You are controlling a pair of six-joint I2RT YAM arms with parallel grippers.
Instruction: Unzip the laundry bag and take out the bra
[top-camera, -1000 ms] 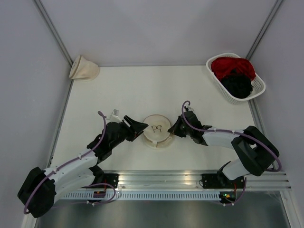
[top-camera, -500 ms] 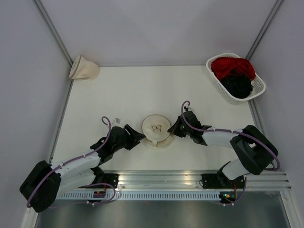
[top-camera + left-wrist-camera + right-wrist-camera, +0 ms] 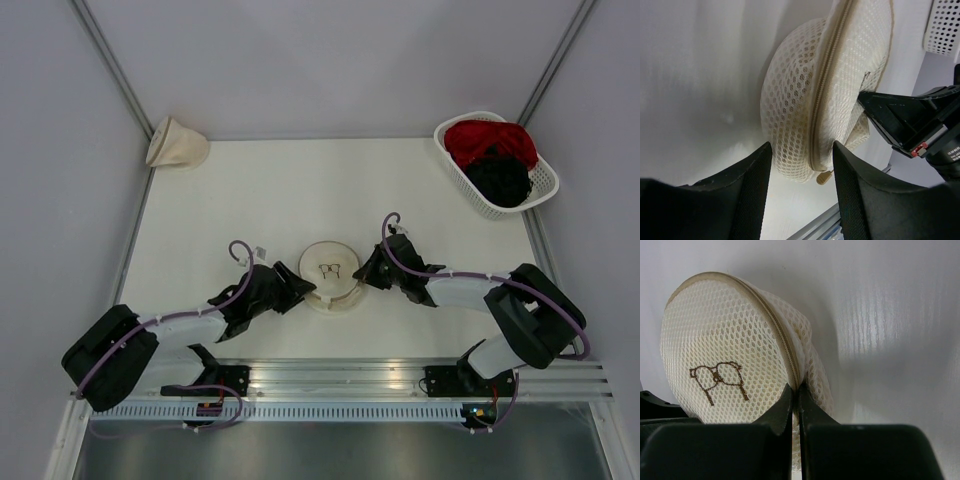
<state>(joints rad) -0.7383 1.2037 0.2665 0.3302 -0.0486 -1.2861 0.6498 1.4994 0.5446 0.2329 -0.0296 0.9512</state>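
The round cream mesh laundry bag [image 3: 331, 275] with its black spectacles mark lies near the table's front middle. My right gripper [image 3: 365, 272] is at the bag's right edge; in the right wrist view it [image 3: 795, 390] is shut on the zipper seam of the bag [image 3: 725, 350]. My left gripper [image 3: 300, 290] is at the bag's near-left edge. In the left wrist view it [image 3: 802, 170] is open, with the bag [image 3: 795, 100] and its zipper pull tab [image 3: 824, 177] between the fingers, untouched. The zipper looks closed. The bra is hidden.
A cone-shaped cream bag [image 3: 175, 143] lies at the back left corner. A white basket [image 3: 545, 185] at the back right holds a red garment [image 3: 490, 140] and a black garment [image 3: 498, 178]. The metal rail [image 3: 400, 385] runs along the near edge.
My left arm has lowered and swung its open gripper in toward the bag's near-left edge. The right gripper and the bag have not moved.
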